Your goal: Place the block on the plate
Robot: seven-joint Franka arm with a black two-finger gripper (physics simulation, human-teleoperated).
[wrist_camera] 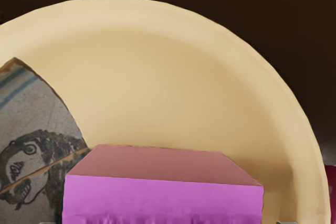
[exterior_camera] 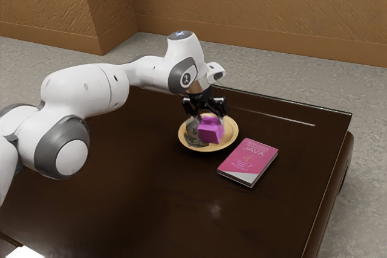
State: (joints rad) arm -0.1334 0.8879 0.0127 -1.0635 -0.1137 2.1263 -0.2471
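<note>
The black gripper [exterior_camera: 205, 108] points down over the plate, its fingers apart at either side of the magenta block [exterior_camera: 210, 132]. The tan plate [exterior_camera: 231, 134] lies beneath them. In the wrist view the block [wrist_camera: 163, 198] is large at the lower edge, against the inner surface of the plate [wrist_camera: 157, 77]; a gap shows between it and one grey fingertip. Whether the block's underside touches the plate cannot be told. Beside the block, a grey piece with a drawn face [wrist_camera: 31, 156] lies on the plate; it is also the dark patterned shape [exterior_camera: 195, 133] in the exterior view.
A pink and white book [exterior_camera: 248, 161] lies near the plate, toward the exterior view's right. The dark brown table [exterior_camera: 139, 191] has its far corner at the exterior view's right. The white arm reaches in from the exterior view's left.
</note>
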